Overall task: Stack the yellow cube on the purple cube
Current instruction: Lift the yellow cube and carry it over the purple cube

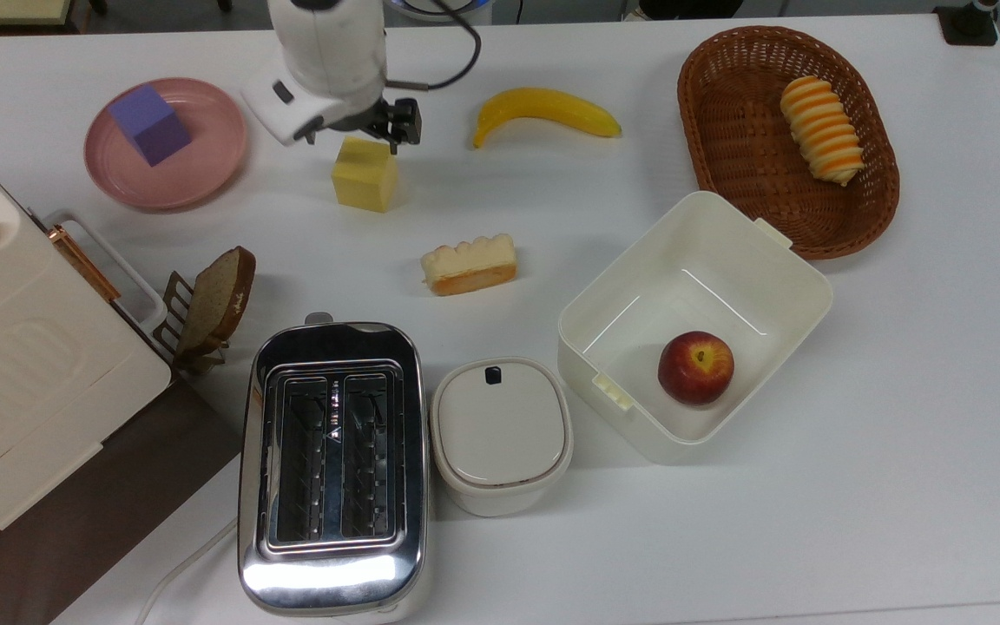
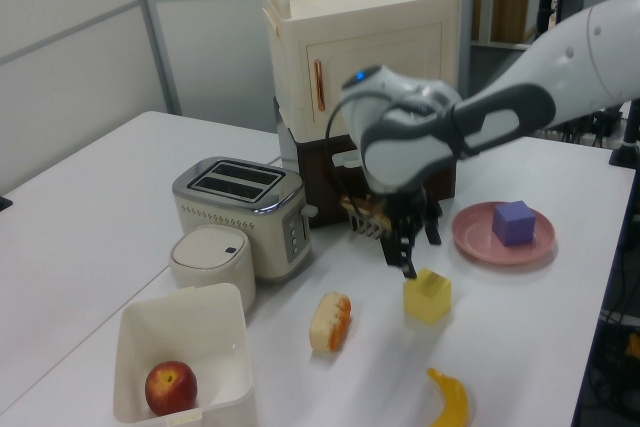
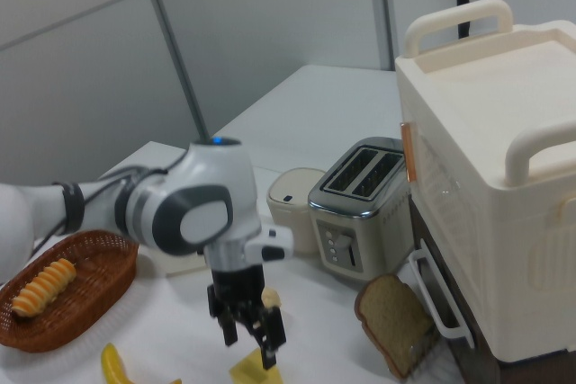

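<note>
My gripper (image 1: 359, 137) hangs spread just above the yellow cube's (image 1: 365, 174) far edge, on bare tabletop (image 1: 899, 391) with open room around it. The purple cube (image 1: 149, 124) sits in the pink plate (image 1: 205, 165), at the top view's left. An apple (image 1: 696, 367) lies in the white bin (image 1: 799, 286).

The toaster (image 1: 332, 469) is polished, mirror-bright metal. At its 1 o'clock the yellow cube (image 1: 365, 174) looks matt and foam-like, as does the purple cube (image 1: 149, 124) at 11 o'clock, which sits on a smooth, faintly glossy pink plate (image 1: 213, 152). The basket (image 1: 730, 104) is rough brown wicker. The open box (image 1: 778, 286) is smooth cream plastic, the banana (image 1: 543, 111) glossy, the table (image 1: 812, 521) matt white.
</note>
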### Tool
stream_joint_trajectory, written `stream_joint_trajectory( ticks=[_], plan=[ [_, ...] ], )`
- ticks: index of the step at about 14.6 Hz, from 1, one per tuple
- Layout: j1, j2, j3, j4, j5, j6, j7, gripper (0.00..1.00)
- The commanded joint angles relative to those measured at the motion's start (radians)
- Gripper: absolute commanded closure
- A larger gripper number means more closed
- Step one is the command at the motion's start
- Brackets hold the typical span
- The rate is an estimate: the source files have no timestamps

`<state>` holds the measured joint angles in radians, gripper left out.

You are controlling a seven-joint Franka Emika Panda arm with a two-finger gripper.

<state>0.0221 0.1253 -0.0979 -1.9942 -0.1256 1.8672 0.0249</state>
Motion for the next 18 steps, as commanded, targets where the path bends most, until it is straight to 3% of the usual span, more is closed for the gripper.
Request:
stream_joint_trajectory(
  ticks=[1,5,6,7,8,9,11,13,15,18],
  plan=[
    [0.016,-0.006,0.001,-0.077,-0.025,0.050,-0.006,0.00],
    [0.010,0.026,0.001,-0.080,-0.032,0.072,-0.006,0.00],
    [0.009,0.034,0.001,-0.080,-0.034,0.073,-0.006,0.06],
    [0.009,0.046,0.001,-0.078,-0.041,0.073,-0.006,0.17],
    [0.009,0.046,0.001,-0.074,-0.046,0.073,-0.008,0.51],
    [0.007,0.039,0.001,-0.069,-0.045,0.073,-0.008,0.73],
    [0.001,0.004,0.001,-0.026,-0.031,0.044,-0.013,0.95],
    [-0.011,-0.047,-0.017,0.052,-0.016,-0.067,-0.072,0.95],
    [-0.042,-0.050,-0.060,0.196,0.076,-0.231,-0.208,0.95],
    [-0.050,-0.052,-0.199,0.249,0.093,-0.290,-0.377,0.95]
  ],
)
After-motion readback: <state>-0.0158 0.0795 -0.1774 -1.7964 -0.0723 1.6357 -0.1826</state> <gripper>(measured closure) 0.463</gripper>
